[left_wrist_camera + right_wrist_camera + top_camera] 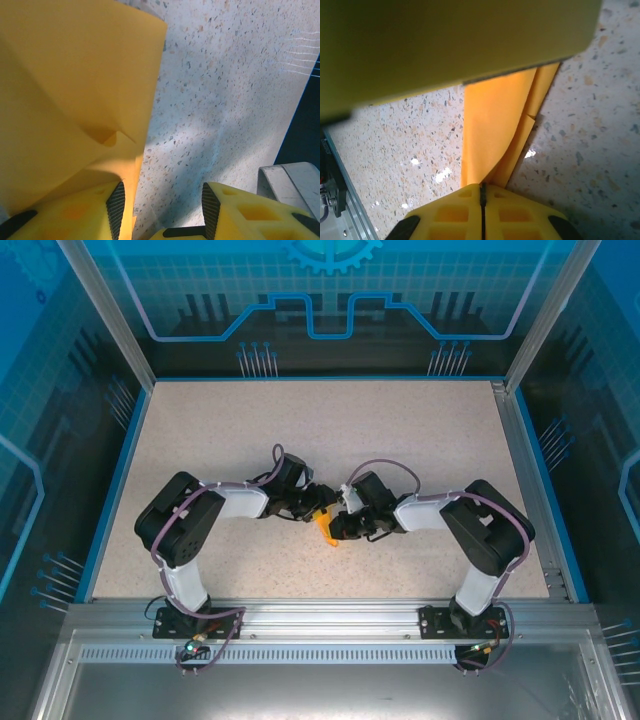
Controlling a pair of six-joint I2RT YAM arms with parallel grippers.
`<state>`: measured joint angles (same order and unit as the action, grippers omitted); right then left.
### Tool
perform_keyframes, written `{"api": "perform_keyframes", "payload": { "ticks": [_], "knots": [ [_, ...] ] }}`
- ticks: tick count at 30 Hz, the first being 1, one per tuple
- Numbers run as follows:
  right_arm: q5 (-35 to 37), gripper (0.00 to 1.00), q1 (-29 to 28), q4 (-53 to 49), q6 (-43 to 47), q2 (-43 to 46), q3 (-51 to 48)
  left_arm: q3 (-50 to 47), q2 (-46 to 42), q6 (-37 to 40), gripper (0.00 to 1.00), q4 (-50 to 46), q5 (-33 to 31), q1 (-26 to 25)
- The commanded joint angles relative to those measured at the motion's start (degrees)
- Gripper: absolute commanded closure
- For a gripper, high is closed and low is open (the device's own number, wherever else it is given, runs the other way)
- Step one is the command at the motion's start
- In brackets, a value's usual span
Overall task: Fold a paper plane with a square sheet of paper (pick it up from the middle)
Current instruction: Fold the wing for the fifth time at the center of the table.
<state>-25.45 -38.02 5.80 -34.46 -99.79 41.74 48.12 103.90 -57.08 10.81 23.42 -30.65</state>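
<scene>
Two hands: my right hand [482,187] is clamping the folded sheet of paper [490,125] over the surface [400,430]; my left hand [160,202] is gaping empty beside it.

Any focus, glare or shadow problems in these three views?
Right wrist: a blurred olive-yellow mass close to the lens covers the top, and small glare spots dot the table. Left wrist: the folded paper and table are in focus, with a soft diagonal shadow on the table. Top external: sharp, evenly lit.
</scene>
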Motion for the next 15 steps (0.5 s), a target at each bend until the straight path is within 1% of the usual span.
{"api": "perform_keyframes", "payload": {
  "ticks": [1, 2, 5, 6, 10, 12, 15],
  "knots": [
    [1.46, 0.88, -1.69, -8.37, -0.37, 1.3, -1.59, -1.73, 1.13, -0.89, 0.51, -5.01, -2.18, -0.1],
    [2.4, 0.86, -1.61, -9.1, -0.67, 2.96, -1.46, -1.78, 1.08, -0.85, 0.51, -5.14, -2.06, -0.06],
    [6.51, 0.71, -2.24, -12.31, -0.42, 6.8, -0.5, -1.72, 0.98, -0.78, 0.51, -5.18, -1.98, -0.11],
    [7.96, 0.68, -2.74, -13.72, 0.17, 7.87, -0.03, -1.62, 0.95, -0.69, 0.51, -5.26, -1.84, -0.08],
    [12.32, 0.63, -5.47, -16.99, 1.76, 9.69, 1.53, -1.09, 0.91, -0.77, 0.51, -5.51, -1.7, -0.03],
    [14.21, 0.63, -7.05, -17.54, 1.69, 9.63, 1.97, -0.92, 0.92, -0.86, 0.51, -5.62, -1.62, -0.06],
    [14.59, 0.65, -7.9, -17.58, 0.44, 9.17, 2.43, -0.74, 0.8, -0.84, 0.51, -5.85, -1.62, -0.06]
  ]
}}
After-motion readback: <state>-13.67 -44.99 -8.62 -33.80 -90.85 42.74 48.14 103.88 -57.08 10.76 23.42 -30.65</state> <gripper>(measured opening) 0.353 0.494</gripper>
